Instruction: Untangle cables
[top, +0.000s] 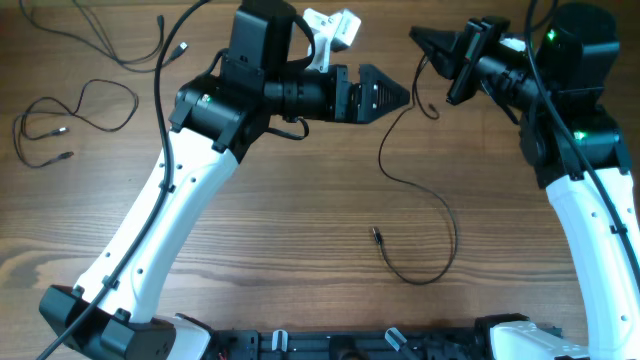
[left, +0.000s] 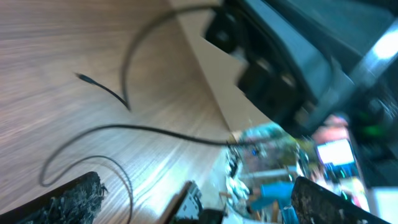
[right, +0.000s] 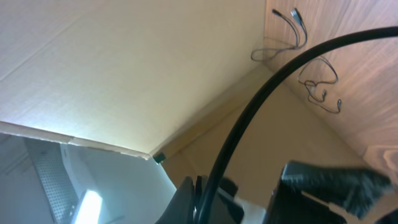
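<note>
Right end effector (top: 418, 38) clamps the cable (top: 381, 158), which trails toward the tabletop's (top: 300, 200) near edge; the left end effector (top: 398, 95), fingers spread, is just beside it.

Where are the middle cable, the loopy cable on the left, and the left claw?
middle cable (top: 455, 240), overhead view, on its lower bend.
loopy cable (top: 135, 97), overhead view, on its right loop.
left claw (top: 398, 95), overhead view, between its fingertips.
</note>
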